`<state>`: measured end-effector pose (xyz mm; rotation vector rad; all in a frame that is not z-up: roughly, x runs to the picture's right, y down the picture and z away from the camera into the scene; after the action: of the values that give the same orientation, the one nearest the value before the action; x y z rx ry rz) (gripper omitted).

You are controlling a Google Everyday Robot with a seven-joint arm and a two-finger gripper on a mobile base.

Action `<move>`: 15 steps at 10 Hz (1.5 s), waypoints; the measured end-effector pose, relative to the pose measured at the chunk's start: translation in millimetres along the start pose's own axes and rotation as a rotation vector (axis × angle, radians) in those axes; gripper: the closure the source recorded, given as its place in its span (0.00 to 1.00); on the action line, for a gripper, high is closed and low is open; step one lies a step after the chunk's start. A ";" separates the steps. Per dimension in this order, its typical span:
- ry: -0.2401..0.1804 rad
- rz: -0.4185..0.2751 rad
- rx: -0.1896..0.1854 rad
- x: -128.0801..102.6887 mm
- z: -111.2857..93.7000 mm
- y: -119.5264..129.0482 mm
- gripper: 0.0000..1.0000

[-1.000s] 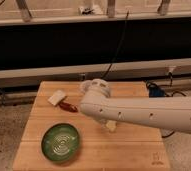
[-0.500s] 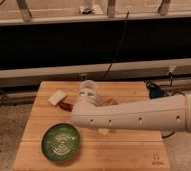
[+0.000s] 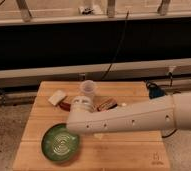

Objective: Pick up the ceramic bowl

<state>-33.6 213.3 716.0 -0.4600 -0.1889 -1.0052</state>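
The ceramic bowl (image 3: 60, 143) is glossy green with pale rings inside. It sits at the front left of the wooden table (image 3: 134, 152). My white arm (image 3: 134, 117) reaches in from the right across the table's middle. Its wrist end (image 3: 82, 106) is above and right of the bowl's far rim. The gripper sits at that end and is hidden behind the forearm, well above the table, to the right of the bowl. Nothing shows the bowl lifted; it rests flat on the table.
A small translucent cup (image 3: 88, 88) stands at the back centre. A pale block (image 3: 56, 97) and a red item (image 3: 65, 106) lie at the back left. A brown packet (image 3: 107, 104) lies behind the arm. A blue object (image 3: 154, 91) sits off the table's right edge.
The arm has swung left and lower, bringing its wrist end closer to the bowl. The bowl and the other items have not moved.
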 end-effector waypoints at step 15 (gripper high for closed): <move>-0.121 -0.170 -0.003 -51.1 49.8 -9.3 0.20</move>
<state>-65.8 271.1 744.6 -0.5144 -0.3398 -1.1441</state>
